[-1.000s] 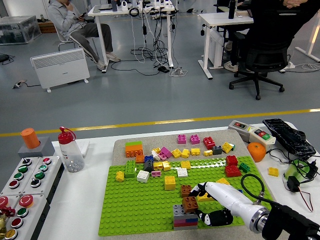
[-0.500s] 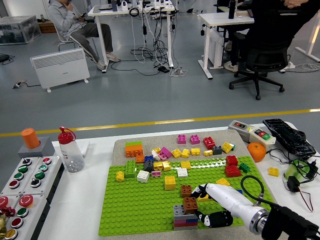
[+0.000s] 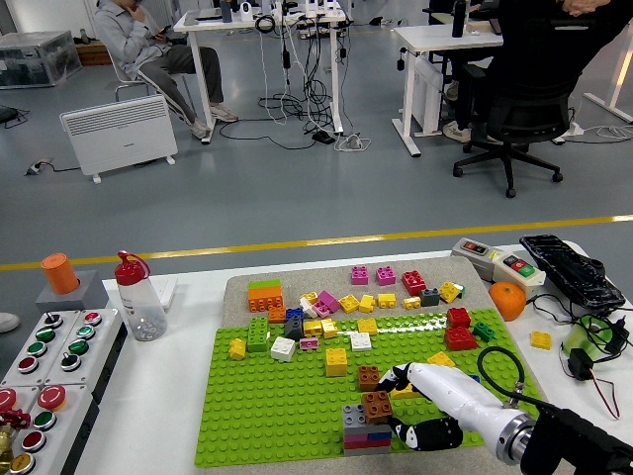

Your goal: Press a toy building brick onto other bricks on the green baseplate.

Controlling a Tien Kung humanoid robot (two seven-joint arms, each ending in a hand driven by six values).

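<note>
In the head view, the right robot hand (image 3: pixel 407 406) is reaching in from the lower right of the frame, its curled fingers (image 3: pixel 399 374) touching a brown brick (image 3: pixel 376 405). That brick is sitting atop a grey, blue and red stack (image 3: pixel 365 433) at the green baseplate (image 3: pixel 267 411)'s bottom edge; whether the robot hand is gripping it, I cannot tell.

White table (image 3: pixel 168 396) bearing a green baseplate (image 3: pixel 287 406) scattered with loose bricks. Right hand (image 3: pixel 420 401), white with black fingertips, reaches in from the lower right, fingers curled beside a brown brick (image 3: pixel 376 403) atop a grey stack (image 3: pixel 364 430). Further items: orange (image 3: pixel 507 299), red-capped bottle (image 3: pixel 141 297), button panel (image 3: pixel 45 366), black keyboard (image 3: pixel 574 272).
</note>
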